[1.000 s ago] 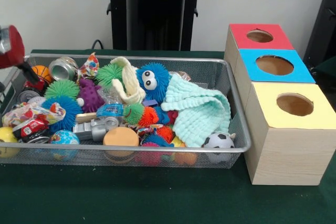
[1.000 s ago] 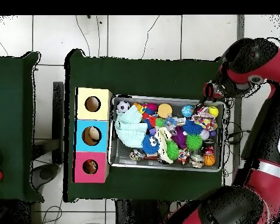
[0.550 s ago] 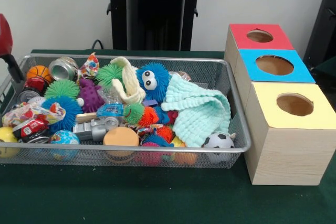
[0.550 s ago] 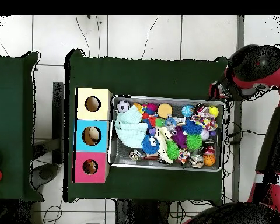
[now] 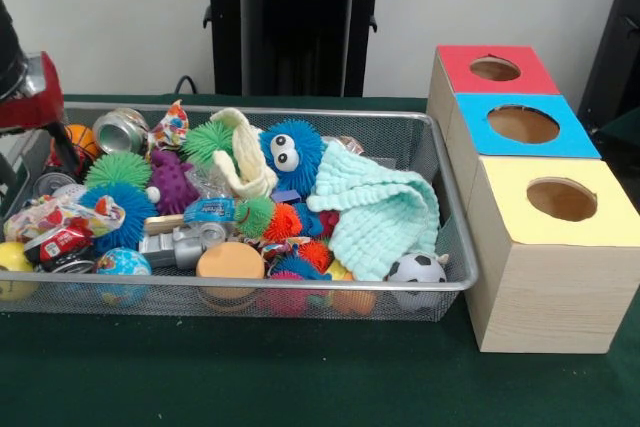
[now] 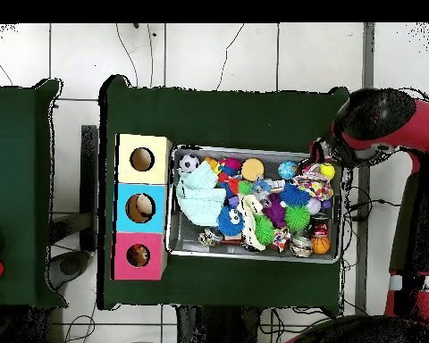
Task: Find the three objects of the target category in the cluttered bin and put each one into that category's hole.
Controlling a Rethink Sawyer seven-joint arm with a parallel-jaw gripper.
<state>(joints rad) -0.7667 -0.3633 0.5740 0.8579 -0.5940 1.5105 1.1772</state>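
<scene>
A wire mesh bin (image 5: 455, 247) (image 6: 256, 254) is heaped with toys. Among them are a blue fuzzy ball with eyes (image 5: 291, 154), a mint cloth (image 5: 380, 209) (image 6: 198, 196), a soccer ball (image 5: 417, 269) (image 6: 189, 163), a basketball (image 5: 80, 137) (image 6: 321, 244), green spiky balls (image 5: 118, 168) and a metal can (image 5: 121, 131). Beside the bin stands a wooden box with a red hole (image 5: 494, 69) (image 6: 138, 255), a blue hole (image 5: 523, 124) (image 6: 139, 207) and a yellow hole (image 5: 561, 199) (image 6: 142, 160). My gripper (image 5: 58, 145) (image 6: 323, 154) hangs over the bin's end farthest from the box, above the yellow ball and colourful wrapper; its red and black body and a black finger show.
The red arm (image 6: 383, 121) curves past the table's edge beside the bin. Green cloth (image 5: 300, 377) covers the table. A second green table (image 6: 17, 192) stands beyond the box, with small coloured things at its edge. A black pedestal (image 5: 295, 17) rises behind the bin.
In the front view the arm's red head drew off toward the left edge, then came back in over the bin's left end. The toys have not moved.
</scene>
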